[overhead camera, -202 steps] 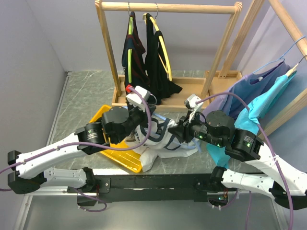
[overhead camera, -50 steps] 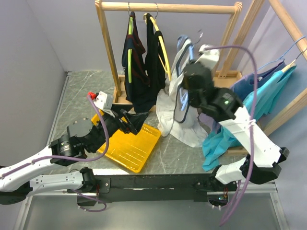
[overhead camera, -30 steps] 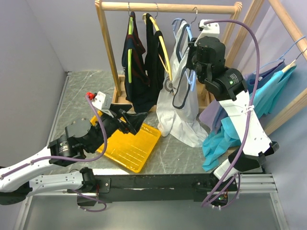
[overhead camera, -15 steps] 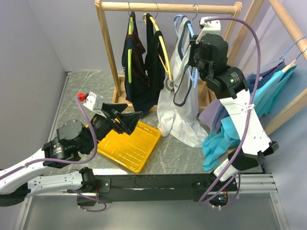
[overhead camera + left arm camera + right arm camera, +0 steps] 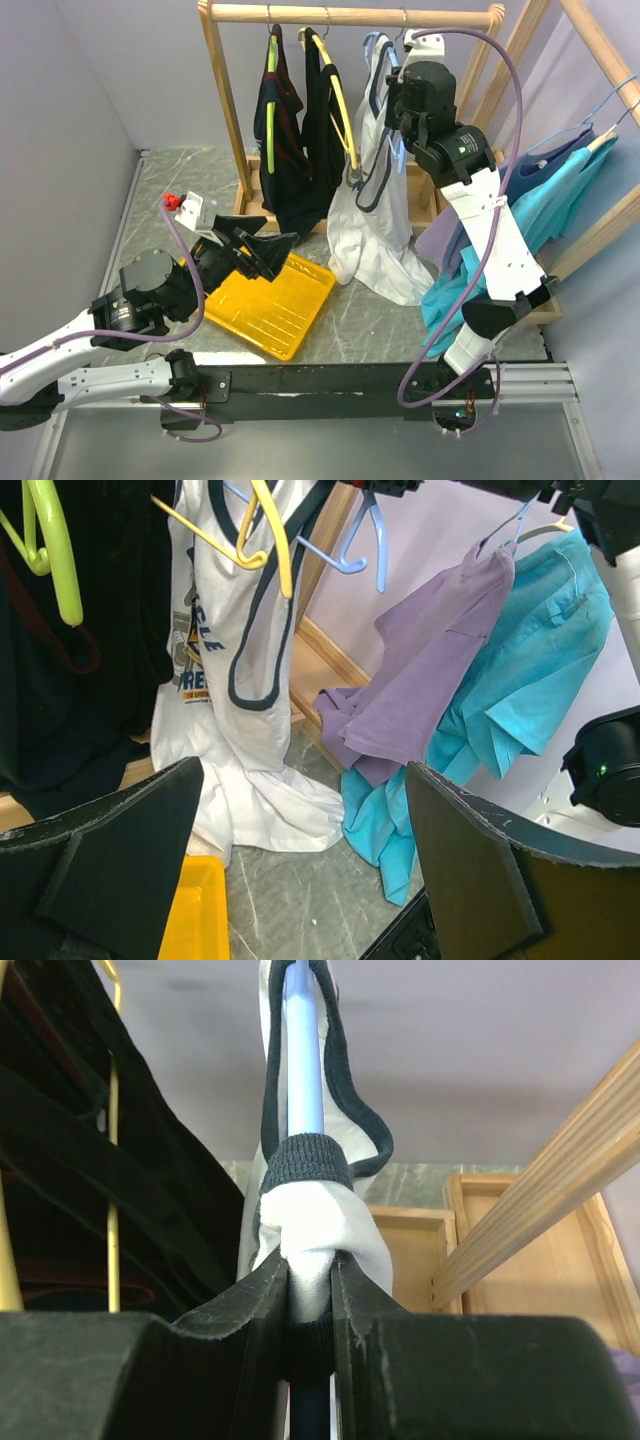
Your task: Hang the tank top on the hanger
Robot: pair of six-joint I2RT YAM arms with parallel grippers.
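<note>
The tank top (image 5: 372,215) hangs on the hanger (image 5: 304,1050) at the wooden rail (image 5: 300,14), its hem pooled on the surface (image 5: 180,190). Our right gripper (image 5: 310,1285) is clamped on one strap and the hanger arm together. The hook seems seated on the rail, though the arm partly hides it; we should confirm that, then release slowly. Our left gripper (image 5: 262,252) stands wide apart over the yellow tray (image 5: 265,310), empty

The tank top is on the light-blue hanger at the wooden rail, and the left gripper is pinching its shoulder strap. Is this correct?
Not quite. It is the right gripper that pinches the strap of the tank top on the hanger, as the right wrist view shows. The left gripper is open, by the yellow tray. The rest is correct.
</note>
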